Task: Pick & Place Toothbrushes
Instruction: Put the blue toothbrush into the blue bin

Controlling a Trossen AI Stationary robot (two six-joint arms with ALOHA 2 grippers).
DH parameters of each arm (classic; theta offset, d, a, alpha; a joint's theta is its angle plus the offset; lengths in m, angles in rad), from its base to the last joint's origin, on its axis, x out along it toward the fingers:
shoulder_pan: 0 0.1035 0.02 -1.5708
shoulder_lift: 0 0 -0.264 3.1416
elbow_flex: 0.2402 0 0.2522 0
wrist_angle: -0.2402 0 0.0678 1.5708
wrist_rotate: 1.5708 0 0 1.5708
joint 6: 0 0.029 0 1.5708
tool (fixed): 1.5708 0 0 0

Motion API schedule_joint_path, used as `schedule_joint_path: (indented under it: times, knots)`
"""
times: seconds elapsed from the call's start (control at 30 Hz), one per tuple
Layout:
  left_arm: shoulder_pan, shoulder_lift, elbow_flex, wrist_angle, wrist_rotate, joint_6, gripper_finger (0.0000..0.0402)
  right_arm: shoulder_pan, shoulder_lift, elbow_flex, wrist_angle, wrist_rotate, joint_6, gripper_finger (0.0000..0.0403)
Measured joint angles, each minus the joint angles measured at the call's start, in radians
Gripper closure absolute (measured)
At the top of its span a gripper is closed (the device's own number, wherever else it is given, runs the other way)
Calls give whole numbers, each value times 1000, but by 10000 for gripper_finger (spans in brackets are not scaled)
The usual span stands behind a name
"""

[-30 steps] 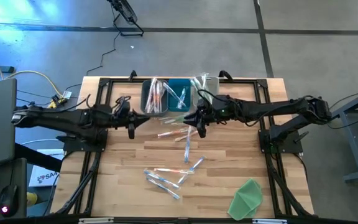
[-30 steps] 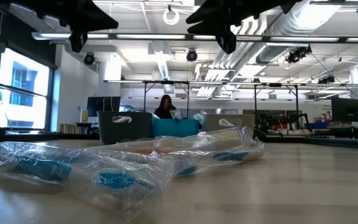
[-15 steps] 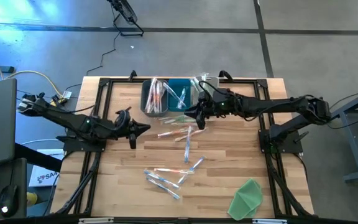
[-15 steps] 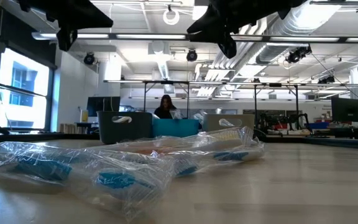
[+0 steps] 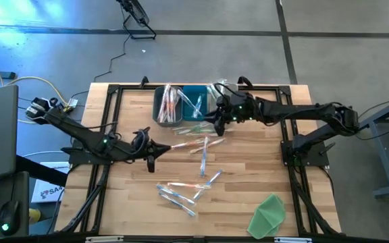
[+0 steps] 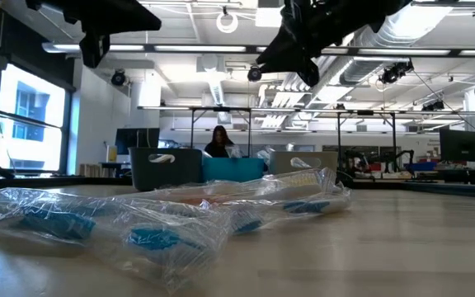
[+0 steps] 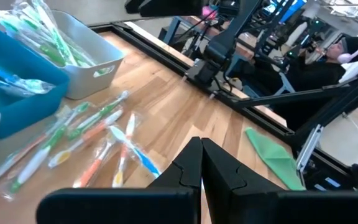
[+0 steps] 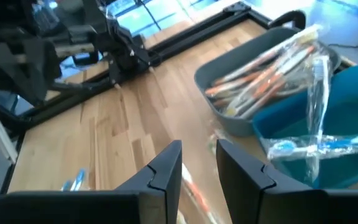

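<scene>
a pale wooden table (image 5: 248, 196) framed by black rails stands on a grey floor, with an open workshop of ceiling pipes, desks and monitors behind it, where a person (image 6: 220, 141) sits beyond the far edge. three bins line that far edge: a dark grey bin (image 5: 158, 108) of orange toothbrushes, a teal bin (image 5: 198, 93) with blue ones and a light grey bin (image 7: 98, 65) with green ones. loose wrapped toothbrushes (image 5: 194, 143) lie mid-table, a second cluster (image 5: 181, 192) lies nearer the front, and a green cloth (image 5: 269, 214) sits at the front right corner. the left gripper (image 5: 150, 159) hangs above bare wood left of the loose brushes, fingers pressed together and empty. the right gripper (image 5: 217, 127) hovers by the teal bin, its fingers (image 8: 160, 171) slightly apart; whether they hold anything cannot be told.
</scene>
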Motion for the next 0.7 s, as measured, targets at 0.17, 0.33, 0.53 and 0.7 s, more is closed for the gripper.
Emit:
schedule_joint_path:
  times: [0.17,0.33,0.53,0.7]
  knots:
    - [-24,30,62,-42,-33,3,402,-36,0,0,-39,-60,-4,310]
    - [-23,48,128,-179,-35,1,402,-78,-2,0,-82,-55,-33,310]
    - [-21,93,209,-346,16,-46,402,-141,-33,1,-174,-53,-63,310]
    - [-21,160,292,-506,63,-100,402,-182,-42,1,-205,-52,-61,310]
